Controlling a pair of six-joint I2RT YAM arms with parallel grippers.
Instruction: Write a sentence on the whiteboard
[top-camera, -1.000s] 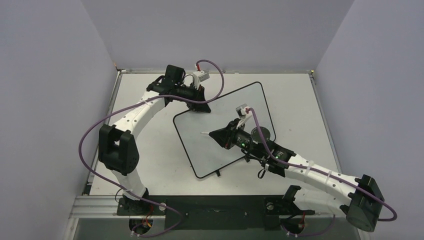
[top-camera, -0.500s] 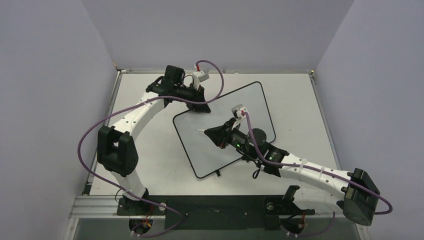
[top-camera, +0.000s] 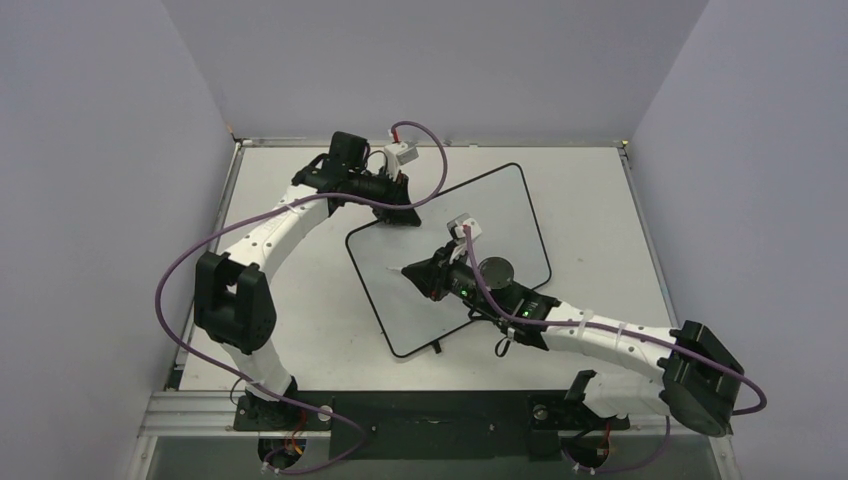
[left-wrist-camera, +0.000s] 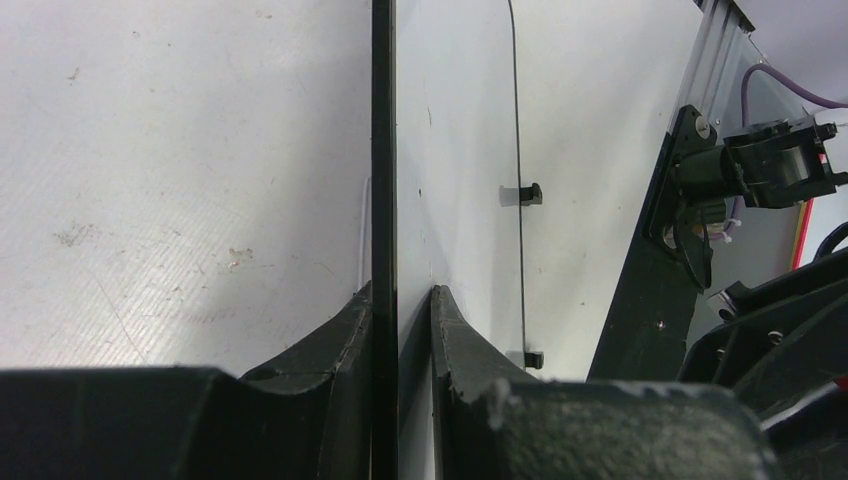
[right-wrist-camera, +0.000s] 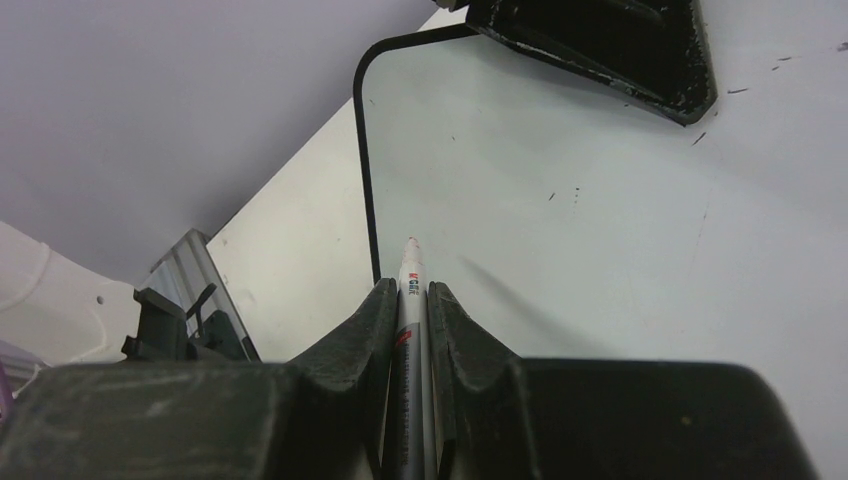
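**A:** While the right gripper (right-wrist-camera: 410, 290) is clenched on the marker (right-wrist-camera: 411, 262), what is the left gripper (left-wrist-camera: 400, 297) doing?

**B:** Pinching the whiteboard (left-wrist-camera: 455, 150) by its far long edge, near the left corner. I'd judge it light, stiff and slick, so that thin frame is the place to hold.

**A:** Its lie?

**B:** Flat on the table (top-camera: 300, 300), long axis running left to far-right. The marker points left over its left part. No sentence shows.

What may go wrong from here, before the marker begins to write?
The marker tip in the right gripper points close to the black frame of the whiteboard, so the first stroke might run onto the table. The left gripper clamps only one thin edge; writing pressure could perhaps pivot the board.
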